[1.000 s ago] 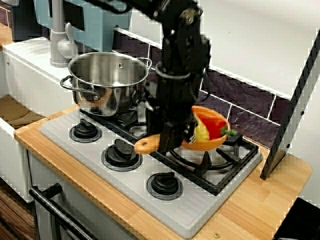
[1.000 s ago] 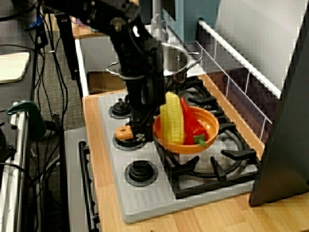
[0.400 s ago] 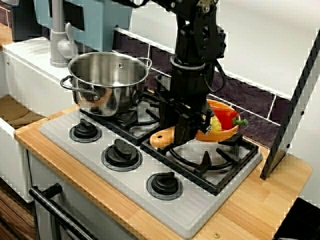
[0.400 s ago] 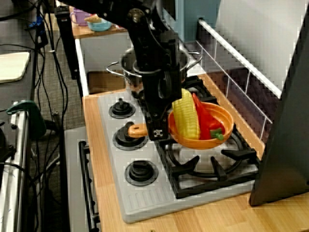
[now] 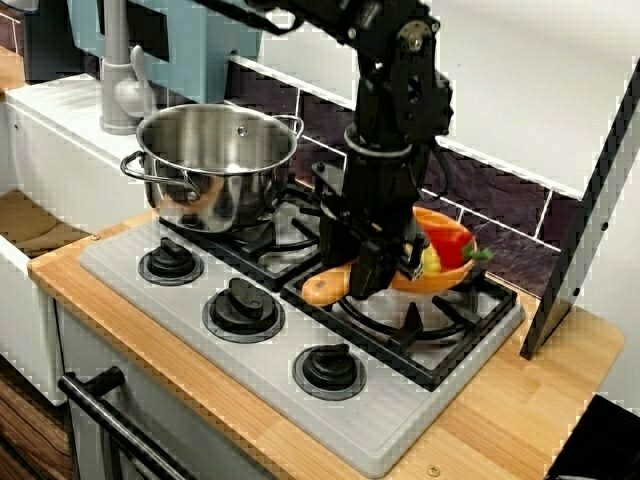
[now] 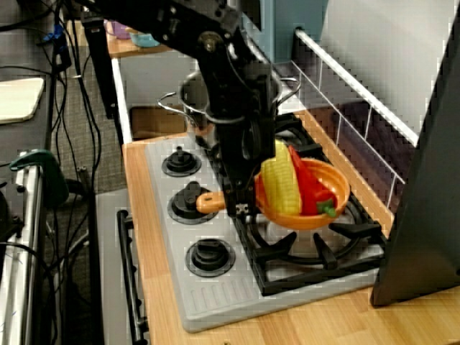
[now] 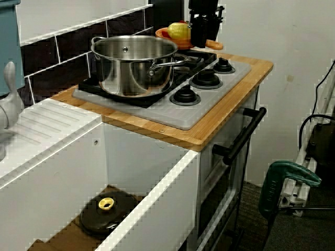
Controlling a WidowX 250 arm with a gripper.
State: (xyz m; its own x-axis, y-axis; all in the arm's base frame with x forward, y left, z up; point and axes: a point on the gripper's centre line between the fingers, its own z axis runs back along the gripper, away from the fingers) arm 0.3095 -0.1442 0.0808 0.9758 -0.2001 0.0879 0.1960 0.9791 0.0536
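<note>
Steel first: a shiny pot (image 5: 215, 165) stands on the hob's left burner, toward the left back corner of the wooden desk (image 5: 500, 420), with a grey tap (image 5: 115, 70) just beyond the desk's left edge. Three black knobs (image 5: 243, 308) run along the front edge, set in the grey hob plate (image 5: 390, 430).

Right of the pot, the black arm comes down. Its claw (image 5: 366, 278) is pressed together on the handle (image 5: 325, 288) of an orange pan (image 5: 440, 280) — pinching it close to where handle meets bowl, with the handle's rounded end sticking out toward the front edge. The pan sits over the right burner's black grate (image 5: 412, 322), toward the desk's back edge; I cannot tell whether it rests on the grate or hangs just above it.

In the view from the hob's end, a yellow corn cob (image 6: 282, 187) lies in the pan on the claw's side. A red pepper (image 6: 310, 188) with a green stem lies against it.

Farthest right — a dark panel (image 5: 585, 210) leans at the desk's right edge.
</note>
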